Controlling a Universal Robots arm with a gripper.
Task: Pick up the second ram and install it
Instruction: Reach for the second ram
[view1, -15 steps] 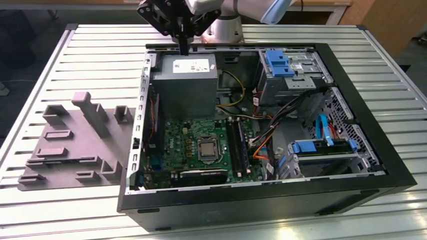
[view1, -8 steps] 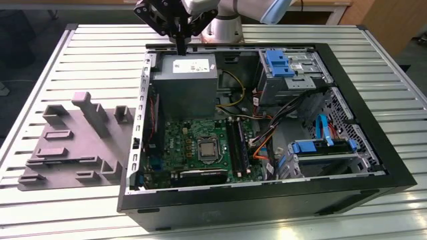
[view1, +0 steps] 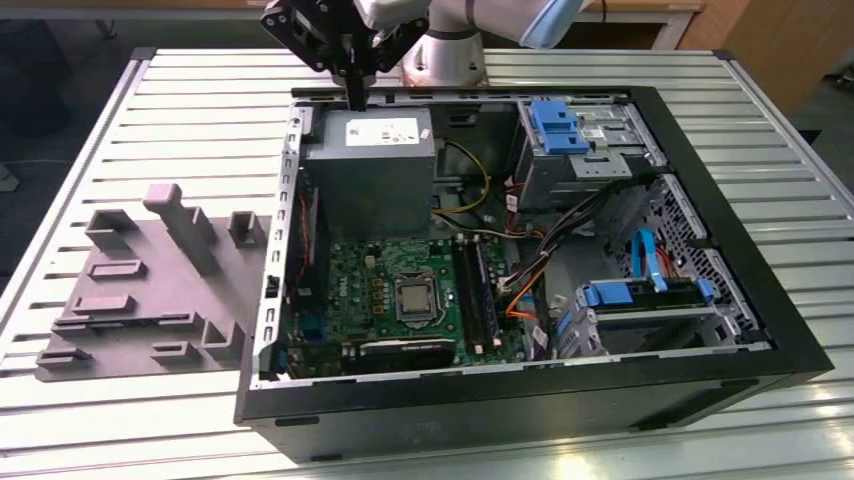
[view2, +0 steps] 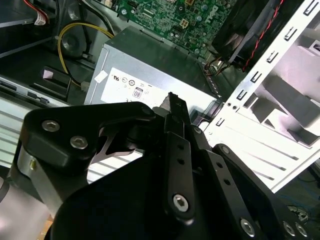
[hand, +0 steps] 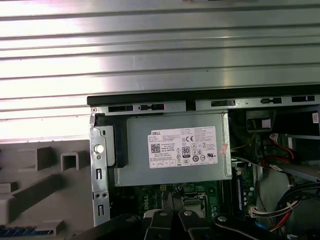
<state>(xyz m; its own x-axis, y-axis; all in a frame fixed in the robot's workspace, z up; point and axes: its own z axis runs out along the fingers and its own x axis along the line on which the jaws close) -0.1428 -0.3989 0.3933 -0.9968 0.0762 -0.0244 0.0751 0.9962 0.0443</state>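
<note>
Lying on the grey tray (view1: 160, 290) at the exterior view's left is a thin dark strip that I am taking to be the second ram (view1: 123, 321). It seems to be sitting edge-up in a groove between raised blocks, though it is too slim to be sure. A stick like this is likely to be light and stiff but delicate: a thin board, small chips, and bare contacts along one long edge. I am judging the safe hold to be across its flat faces near the middle of the upper edge, squarely, keeping off the contacts and avoiding any twist.

Moving rightwards, the claw (view1: 358, 100) is hanging well apart from that strip, past the case's side wall. It is pointing down above the far end of the grey power supply (view1: 367, 170). In the second wrist view its fingers (view2: 175, 150) are looking pressed together with nothing between them, so I am reading the claw as closed and empty.

Further right, the green board (view1: 400, 290) is showing its long black slots (view1: 477, 290) inside the case.
</note>
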